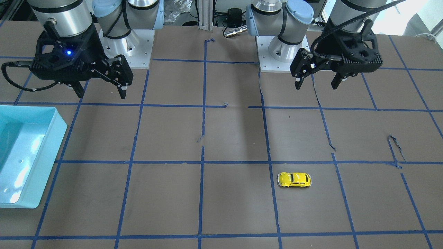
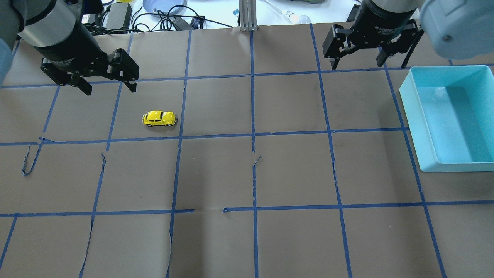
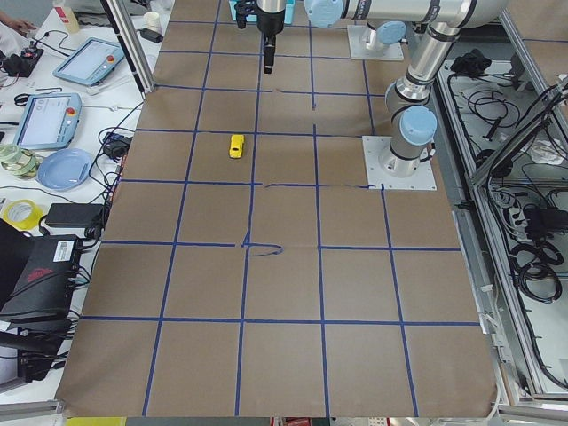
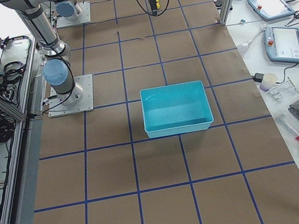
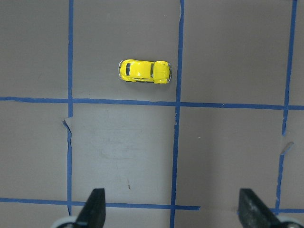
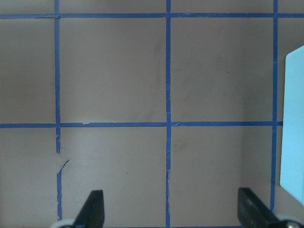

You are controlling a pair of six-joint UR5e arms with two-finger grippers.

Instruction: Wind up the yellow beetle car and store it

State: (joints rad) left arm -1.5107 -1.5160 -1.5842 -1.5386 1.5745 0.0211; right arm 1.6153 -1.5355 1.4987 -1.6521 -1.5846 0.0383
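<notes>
the yellow beetle car (image 1: 294,180) sits on its wheels on the brown tabletop (image 1: 235,138), on the left arm's side and well apart from the turquoise bin (image 1: 61,131). the left gripper (image 1: 316,84) and right gripper (image 1: 101,94) both hang spread and empty. picking up looks not yet begun, i'd say. next, the left gripper needs to drop and pinch the car's sides.

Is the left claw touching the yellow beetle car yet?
Apart. The left wrist view shows the yellow beetle car sitting well ahead of the left claw, with table showing between them and the jaws wide open.
</notes>
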